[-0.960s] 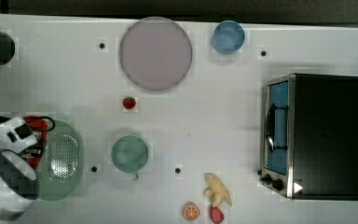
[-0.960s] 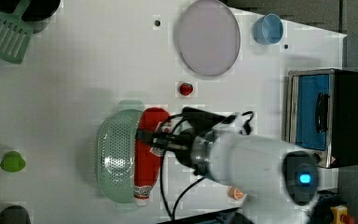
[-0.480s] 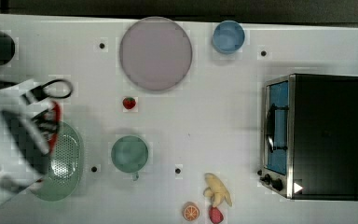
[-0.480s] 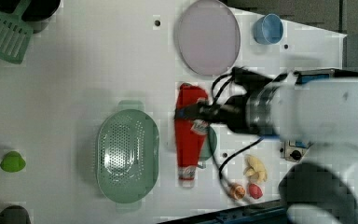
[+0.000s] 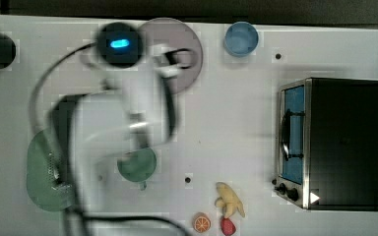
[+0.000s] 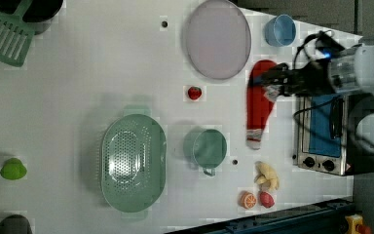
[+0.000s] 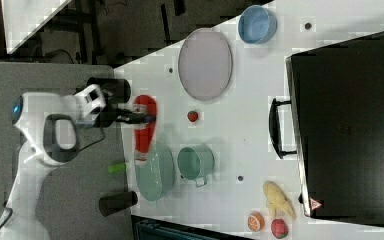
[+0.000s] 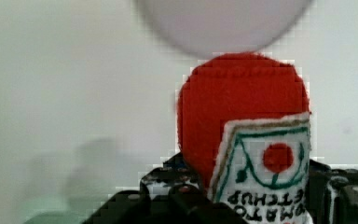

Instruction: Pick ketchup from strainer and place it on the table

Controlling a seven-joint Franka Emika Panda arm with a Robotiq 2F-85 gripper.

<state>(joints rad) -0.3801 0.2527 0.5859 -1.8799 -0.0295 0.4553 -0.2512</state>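
Observation:
The ketchup (image 6: 260,108), a red bottle with a white cap, hangs in the air above the white table (image 6: 87,83), with my gripper (image 6: 269,81) shut on its upper body. The left view puts it between the grey-lilac plate and the oven. The right view shows the ketchup (image 7: 144,129) in the gripper (image 7: 141,118) above the strainer's near end. In the wrist view the ketchup (image 8: 242,126) stands between the dark fingers (image 8: 168,191), label facing the camera. The pale green strainer (image 6: 133,161) lies empty on the table. My blurred arm (image 5: 123,113) crosses the top view and partly covers the strainer (image 5: 42,172).
A green cup (image 6: 208,146) stands beside the strainer, a strawberry (image 6: 194,92) near the plate (image 6: 217,39). A blue cup (image 6: 280,30), a toaster oven (image 6: 321,131), a banana (image 6: 268,175) and an orange slice (image 6: 247,200) sit toward the left view's right. A green spatula (image 6: 5,34) lies at its top left.
The ketchup has left the strainer: held in the gripper, it was carried across the left view to the right, past the green cup, to beside the plate and oven.

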